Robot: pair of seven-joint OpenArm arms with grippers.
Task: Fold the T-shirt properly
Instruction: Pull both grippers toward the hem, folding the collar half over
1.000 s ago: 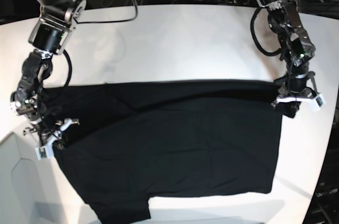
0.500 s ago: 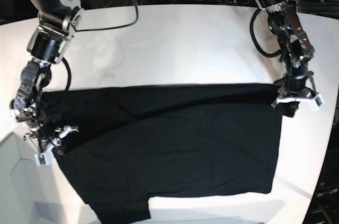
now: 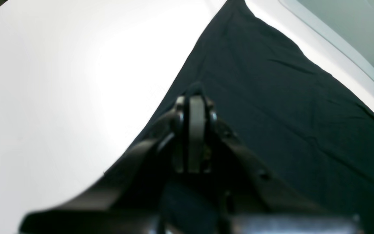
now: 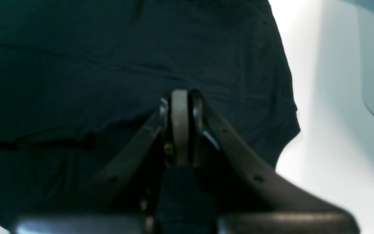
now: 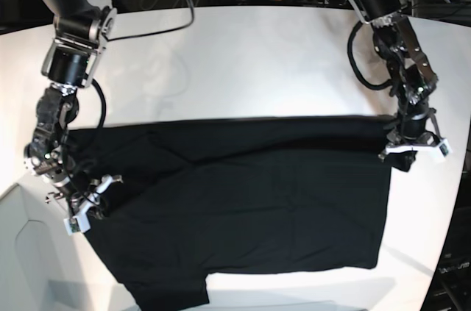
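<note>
- The black T-shirt (image 5: 250, 201) lies spread on the white surface (image 5: 243, 61), its long axis running side to side across the base view.
- Its far edge is a nearly straight line stretched between the two arms; a fold band runs just inside that edge.
- The straight edge at the base view's right runs from far to near; at the near left one short sleeve (image 5: 173, 292) juts toward the near edge of the surface.
- The right gripper (image 5: 87, 204), at the base view's left, sits on the cloth at the shirt's left end, about midway along that end.
- In the right wrist view the right gripper (image 4: 182, 97) has its jaws pressed together, with dark cloth bunched against the tip; they grasp the T-shirt (image 4: 109, 58).
- Beyond that tip the cloth shows shallow creases, and a rounded edge of it meets the pale surface (image 4: 307, 97).
- The left gripper (image 5: 413, 145), at the base view's right, sits at the shirt's far right corner, where a small flap of cloth hangs past the side edge.
- In the left wrist view the left gripper (image 3: 195, 97) is likewise clenched, with a small peak of cloth caught at its tip, right on the shirt's edge.
- From there the T-shirt (image 3: 287, 107) stretches away taut along a straight border against the bare surface (image 3: 60, 81).
</note>
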